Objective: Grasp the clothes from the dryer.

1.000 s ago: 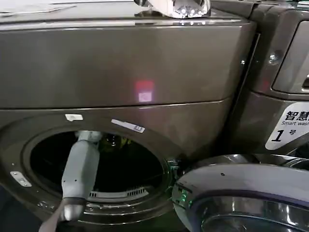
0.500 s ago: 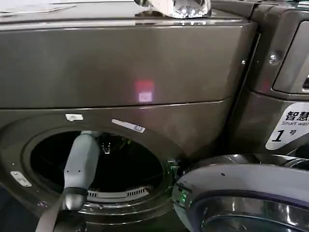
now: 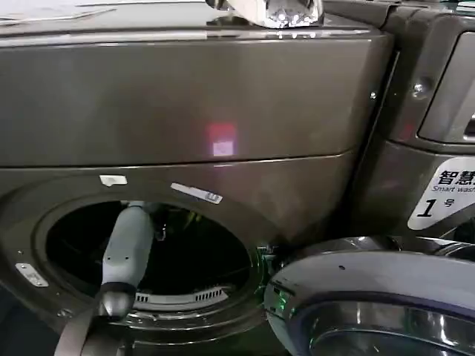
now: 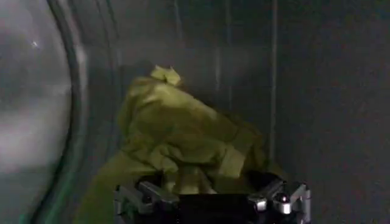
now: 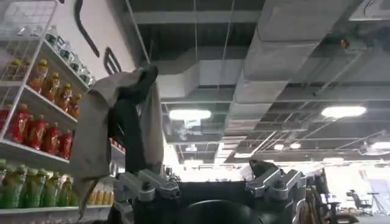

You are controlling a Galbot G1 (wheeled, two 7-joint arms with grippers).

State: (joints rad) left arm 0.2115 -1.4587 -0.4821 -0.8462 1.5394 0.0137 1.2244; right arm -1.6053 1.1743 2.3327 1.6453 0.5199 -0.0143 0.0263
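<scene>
Left wrist view: left gripper (image 4: 210,198) inside dryer (image 3: 223,111), fingers spread wide, flanking clothes (image 4: 177,134). Grasp step pending; you close next. Right gripper (image 5: 210,189) parked, spread, empty.

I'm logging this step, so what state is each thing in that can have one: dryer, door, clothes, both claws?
dryer: port open, left arm reaching in.
dryer door: swung open.
clothes: bunched in the drum, not gripped.
left claw: open, right by the clothes.
right claw: open, pointing at the ceiling.
</scene>
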